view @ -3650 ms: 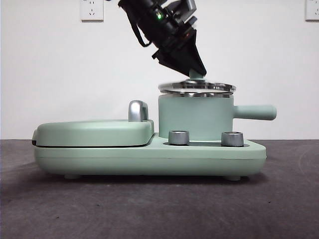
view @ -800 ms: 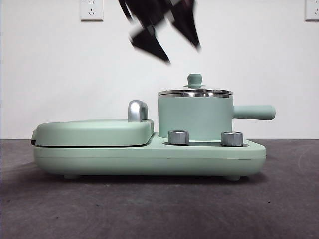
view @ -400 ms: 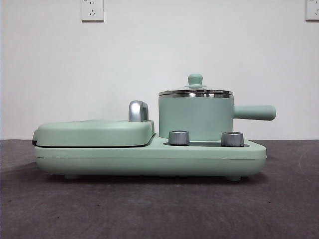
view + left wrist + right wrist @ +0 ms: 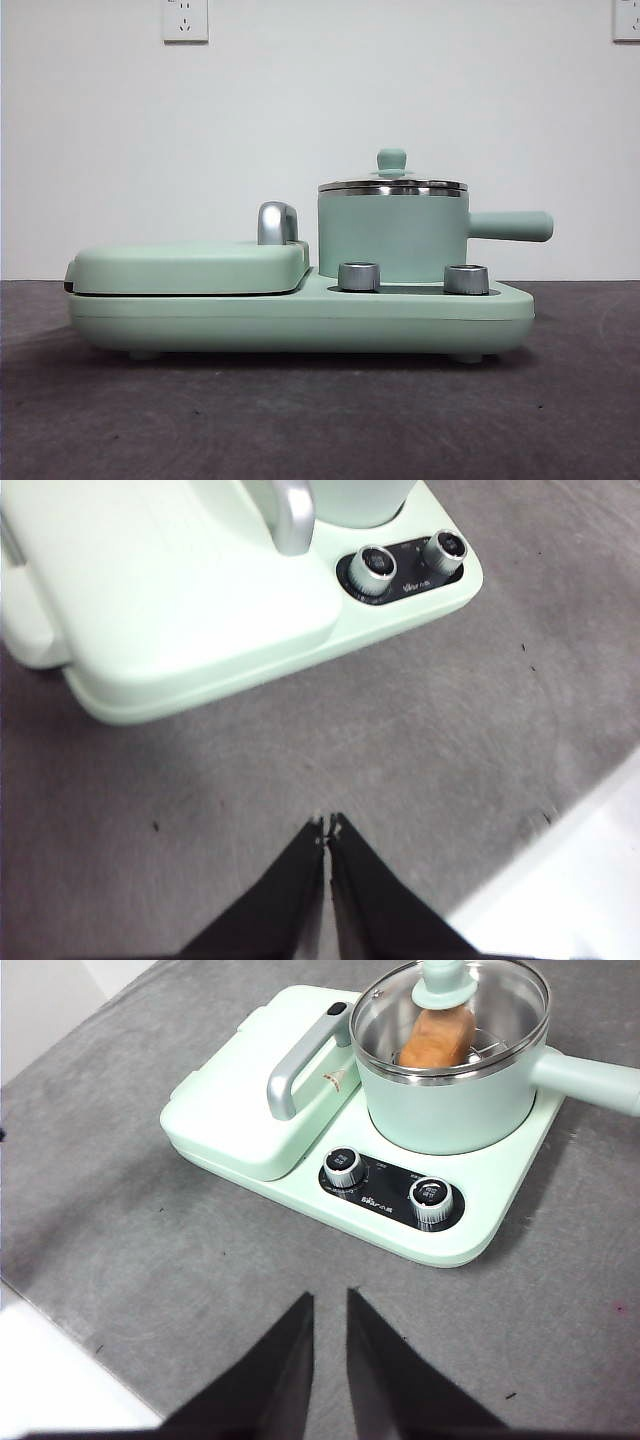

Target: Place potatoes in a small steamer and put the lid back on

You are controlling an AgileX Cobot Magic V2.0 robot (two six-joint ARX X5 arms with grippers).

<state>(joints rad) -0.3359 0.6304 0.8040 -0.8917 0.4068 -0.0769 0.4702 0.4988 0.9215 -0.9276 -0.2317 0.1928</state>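
The mint-green small steamer (image 4: 392, 235) stands on the right of the cooker base, its side handle pointing right. The lid (image 4: 392, 186) lies flat on its steel rim, with the knob on top. In the right wrist view the orange-brown potato (image 4: 437, 1038) shows through the glass lid (image 4: 500, 1000), inside the steamer (image 4: 450, 1100). My right gripper (image 4: 329, 1295) hangs over the bare table in front of the cooker, its jaws a narrow gap apart and empty. My left gripper (image 4: 326, 827) is shut and empty above the table near the griddle end. No arm shows in the front view.
The flat griddle cover (image 4: 190, 265) with its chrome handle (image 4: 277, 222) fills the left of the base (image 4: 300, 320). Two steel knobs (image 4: 359, 276) (image 4: 466, 279) sit in front of the steamer. The table's edge shows in the left wrist view (image 4: 560, 880) and in the right wrist view (image 4: 50, 1380).
A gripper that was shut on the lid's knob let go, rose with open jaws and left the front view. The lid, which was slightly tilted, now sits flat on the steamer.
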